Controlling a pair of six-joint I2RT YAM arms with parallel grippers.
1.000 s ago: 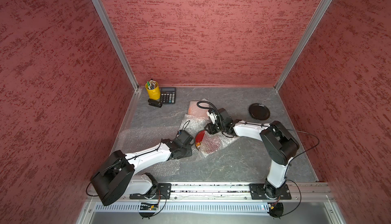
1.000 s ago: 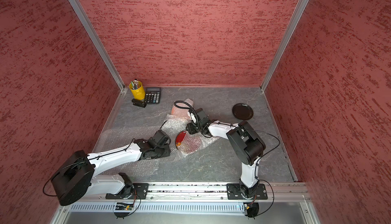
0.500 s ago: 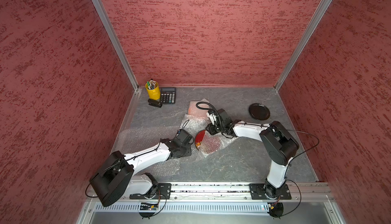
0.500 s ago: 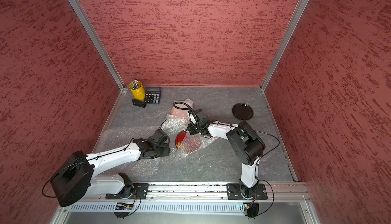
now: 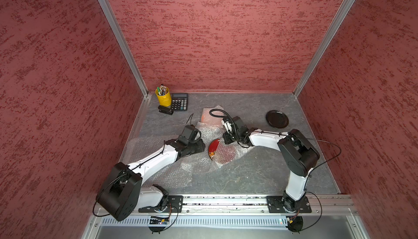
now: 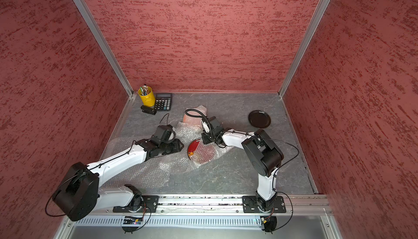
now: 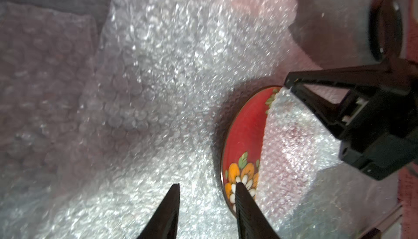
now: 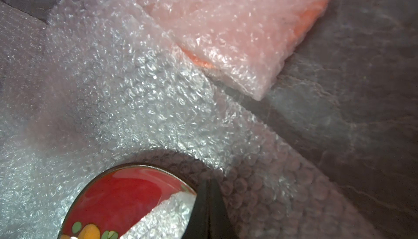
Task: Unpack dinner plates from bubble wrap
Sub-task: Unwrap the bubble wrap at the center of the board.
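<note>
A red flowered dinner plate (image 5: 213, 148) (image 6: 193, 147) lies mid-table, half covered by a flap of bubble wrap (image 5: 226, 155). My right gripper (image 8: 209, 180) (image 5: 226, 139) is shut on that flap's corner at the plate's far rim (image 8: 126, 195). My left gripper (image 7: 207, 184) (image 5: 202, 147) stands open beside the plate's left rim (image 7: 245, 131). One finger is over the flowers, the other over loose wrap, and nothing is between them. An orange plate (image 8: 312, 23) lies wrapped behind (image 5: 207, 115). A black plate (image 5: 277, 119) (image 6: 259, 118) lies bare at the back right.
A spread sheet of bubble wrap (image 5: 158, 158) lies under my left arm. A yellow pen cup (image 5: 163, 96), a calculator (image 5: 179, 101) and a black stapler (image 5: 165, 110) stand in the back left corner. Red walls close three sides.
My right gripper has gone from open to shut on the flap's corner at the plate's rim. The left arm has risen and shifted a little.
</note>
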